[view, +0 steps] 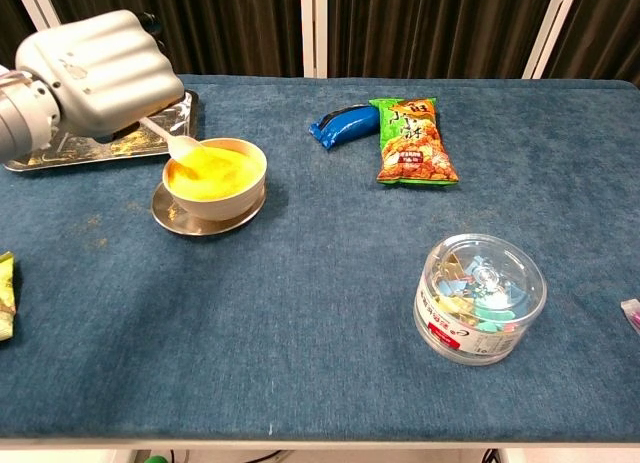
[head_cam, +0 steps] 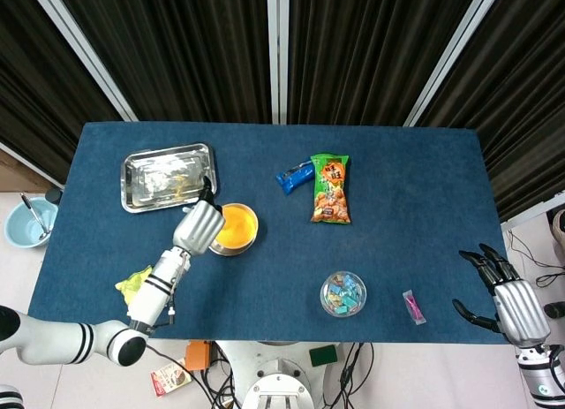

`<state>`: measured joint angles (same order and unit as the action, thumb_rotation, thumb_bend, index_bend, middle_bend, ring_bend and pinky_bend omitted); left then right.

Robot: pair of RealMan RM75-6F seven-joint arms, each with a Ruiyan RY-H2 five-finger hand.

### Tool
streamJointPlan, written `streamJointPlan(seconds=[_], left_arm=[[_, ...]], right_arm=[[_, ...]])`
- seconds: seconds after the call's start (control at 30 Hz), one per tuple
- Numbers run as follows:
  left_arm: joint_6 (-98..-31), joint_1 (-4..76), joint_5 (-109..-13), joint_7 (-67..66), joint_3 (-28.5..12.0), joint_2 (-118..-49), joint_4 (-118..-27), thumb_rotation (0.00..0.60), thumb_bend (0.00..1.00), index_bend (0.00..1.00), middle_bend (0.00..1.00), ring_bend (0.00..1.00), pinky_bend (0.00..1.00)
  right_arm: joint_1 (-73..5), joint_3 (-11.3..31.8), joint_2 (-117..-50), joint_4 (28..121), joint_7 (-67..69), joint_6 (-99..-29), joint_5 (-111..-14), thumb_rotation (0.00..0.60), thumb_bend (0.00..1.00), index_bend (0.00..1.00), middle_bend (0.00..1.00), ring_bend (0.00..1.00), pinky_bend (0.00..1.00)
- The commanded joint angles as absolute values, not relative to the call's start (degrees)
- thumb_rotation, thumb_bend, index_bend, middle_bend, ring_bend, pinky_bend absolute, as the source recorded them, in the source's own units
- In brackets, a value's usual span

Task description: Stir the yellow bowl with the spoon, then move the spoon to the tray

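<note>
Green snack bag (view: 413,141) showing printed characters, too small to read; blue packet (view: 343,121) lying just beside it. Yellow bowl (view: 215,175) sitting on metal saucer (view: 205,221), holding yellow contents. Left hand (view: 100,71) gripping white spoon (view: 172,139), fingers curled tight around handle, spoon tip hanging over bowl's left rim. Steel tray (head_cam: 168,177) lying behind bowl. Clear tub (view: 480,297) holding pastel clips. Right hand (head_cam: 510,303) hovering off table edge, fingers spread, holding nothing.

The left hand (view: 95,71) is being held fisted, fingers curled. The right hand (head_cam: 512,301) is being kept open-fingered.
</note>
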<state>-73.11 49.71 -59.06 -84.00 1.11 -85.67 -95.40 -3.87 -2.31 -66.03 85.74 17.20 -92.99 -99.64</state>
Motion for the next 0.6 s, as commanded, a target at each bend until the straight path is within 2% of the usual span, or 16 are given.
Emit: streamJointPlan(seconds=[0.03,0.23,0.6], left_arm=[[-73.97,50.12,-59.35,-88.12,1.61,-84.78,-96.76,0.600,0.44,0.59,0.57,0.35,0.18],[-73.36,51.37,-59.10,-95.56,3.15,-85.83,-96.56,0.600,0.45,0.60,0.57,0.35,0.18],[-71.34,51.08,-58.20,-93.91,2.93,-90.51,-89.53,0.600,0.44,0.60,0.57,0.35,0.18]], right_arm=[[-3.87,-2.30,-66.00,85.74,17.22,-93.01,-99.64,0.600,0.24,0.18,0.21,0.08,0.19],[-3.79,-2.32,-66.09,85.55,17.48,-93.05,-99.55,0.600,0.24,0.18,0.21,0.08,0.19],[-3.75,-2.31,-66.12,85.04,17.96,-92.94,-99.28,0.600,0.24,0.17,0.21,0.08,0.19]])
